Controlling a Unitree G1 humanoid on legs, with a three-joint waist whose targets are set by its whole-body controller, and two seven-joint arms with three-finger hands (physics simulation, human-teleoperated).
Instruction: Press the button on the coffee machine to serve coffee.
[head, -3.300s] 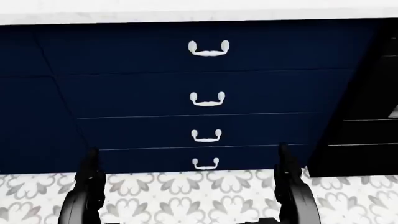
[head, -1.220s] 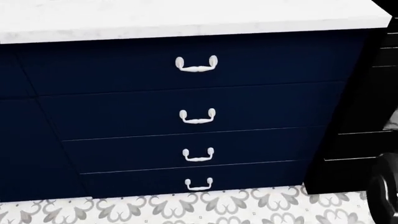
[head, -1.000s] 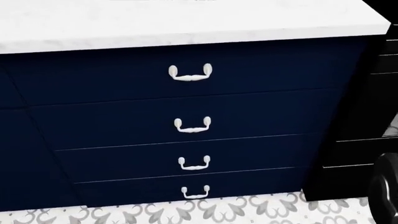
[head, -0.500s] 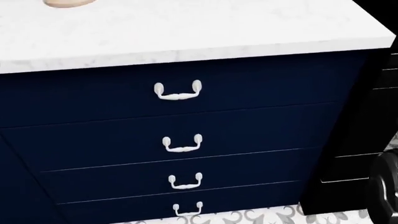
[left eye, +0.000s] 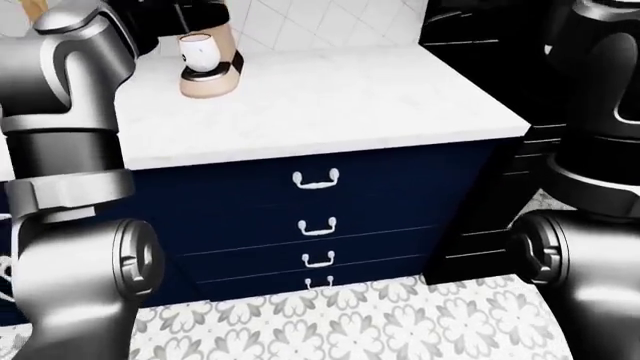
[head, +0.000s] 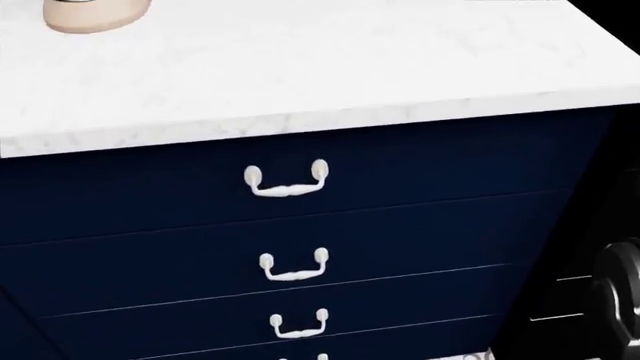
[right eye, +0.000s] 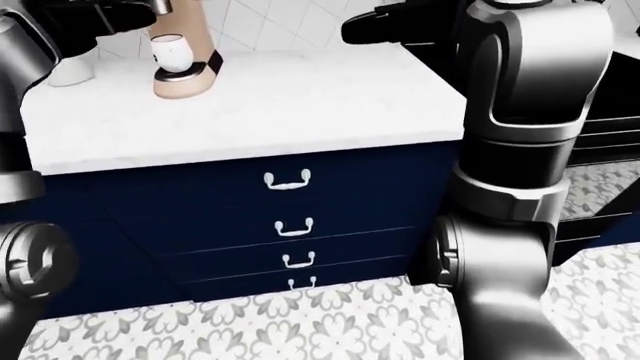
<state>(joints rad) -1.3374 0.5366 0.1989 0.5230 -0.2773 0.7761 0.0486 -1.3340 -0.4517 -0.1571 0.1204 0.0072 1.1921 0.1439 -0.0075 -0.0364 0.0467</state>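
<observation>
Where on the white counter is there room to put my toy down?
Most of the counter is bare: everything between the coffee machine at the view's top left and the counter's right edge by the black unit. It is crowded only around the machine and its cup.

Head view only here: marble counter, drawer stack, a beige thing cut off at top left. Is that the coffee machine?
Observer: Yes. The left-eye view shows the coffee machine standing on the counter by the tiled wall, at that view's top left.
Operator: Cup in place?
Observer: A white cup sits on the machine's beige base.
Operator: Where's the right hand?
Observer: In the right-eye view the right hand is up over the counter, to the right of the machine and clear of it. It is too dark to tell whether it is open or shut.
Operator: Left hand?
Observer: The left hand is a dark shape just left of the machine's top. I can't read the fingers.
</observation>
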